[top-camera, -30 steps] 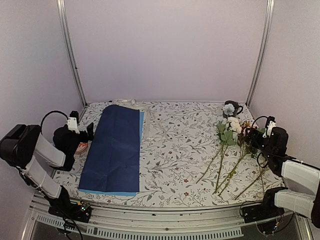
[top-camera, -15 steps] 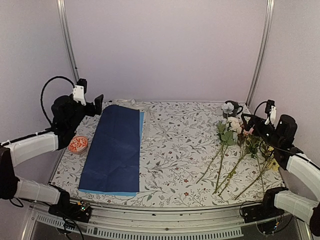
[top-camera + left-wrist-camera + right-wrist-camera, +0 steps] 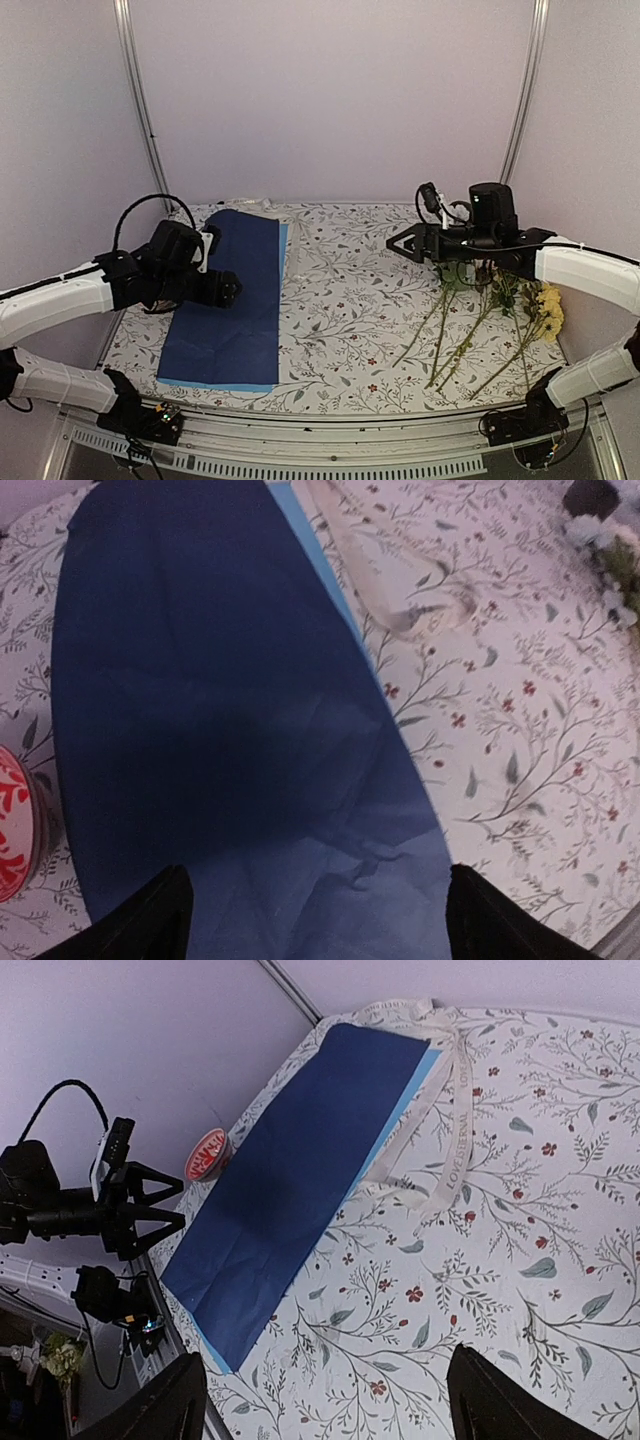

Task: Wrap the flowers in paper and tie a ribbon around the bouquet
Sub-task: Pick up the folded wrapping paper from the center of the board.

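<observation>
Hovering wide open, empty: left hand (image 3: 228, 290), right hand (image 3: 398, 243).

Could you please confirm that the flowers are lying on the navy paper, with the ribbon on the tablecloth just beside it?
Not quite: the flowers lie on the tablecloth at the right, well apart from the paper, as the top external view shows. The ribbon is indeed beside the paper.

Left gripper (image 3: 320, 915) spread wide over the navy paper (image 3: 220, 730) — lighter blue showing along its right edge. The cream ribbon (image 3: 400, 590) lies just right of it; a red-and-white round container (image 3: 15, 825) just left.
</observation>
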Tool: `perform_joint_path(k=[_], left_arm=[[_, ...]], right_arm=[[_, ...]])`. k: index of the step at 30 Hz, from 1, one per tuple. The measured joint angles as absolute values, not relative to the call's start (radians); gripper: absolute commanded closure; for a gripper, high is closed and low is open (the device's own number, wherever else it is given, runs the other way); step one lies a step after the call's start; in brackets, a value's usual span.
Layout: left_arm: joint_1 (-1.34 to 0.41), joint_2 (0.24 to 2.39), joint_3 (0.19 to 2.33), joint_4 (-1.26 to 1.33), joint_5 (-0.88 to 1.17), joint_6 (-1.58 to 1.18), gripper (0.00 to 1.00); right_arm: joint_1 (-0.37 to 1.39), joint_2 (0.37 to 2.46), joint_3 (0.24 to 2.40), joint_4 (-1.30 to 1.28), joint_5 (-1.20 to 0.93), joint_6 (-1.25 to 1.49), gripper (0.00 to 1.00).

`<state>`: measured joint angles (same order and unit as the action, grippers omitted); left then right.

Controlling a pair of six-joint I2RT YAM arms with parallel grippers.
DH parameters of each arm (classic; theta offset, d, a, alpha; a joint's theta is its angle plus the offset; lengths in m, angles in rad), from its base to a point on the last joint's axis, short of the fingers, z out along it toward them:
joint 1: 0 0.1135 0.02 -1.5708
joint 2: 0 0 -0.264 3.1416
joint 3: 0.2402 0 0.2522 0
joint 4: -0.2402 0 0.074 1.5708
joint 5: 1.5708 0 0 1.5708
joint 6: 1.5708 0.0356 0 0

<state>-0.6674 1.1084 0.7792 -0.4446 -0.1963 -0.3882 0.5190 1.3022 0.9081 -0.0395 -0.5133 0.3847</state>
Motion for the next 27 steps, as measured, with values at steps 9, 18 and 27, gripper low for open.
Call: perform_joint_path(k=[9, 18, 27], left_arm=[[-0.378, 1.188, 0.721, -0.522, -0.229, -0.504, 0.01], [-0.28, 1.321, 0.622, -0.5, -0.141, -0.558, 0.01], [-0.252, 1.414, 0.609, -0.371, -0.085, -0.53, 0.58]], right_arm=[[0.587, 1.492, 0.975, -0.138, -0.457, 0.408, 0.17], [0.598, 1.616, 1.068, -0.216, -0.454, 0.342, 0.17], [0.598, 1.623, 1.073, -0.278, -0.447, 0.278, 0.16]])
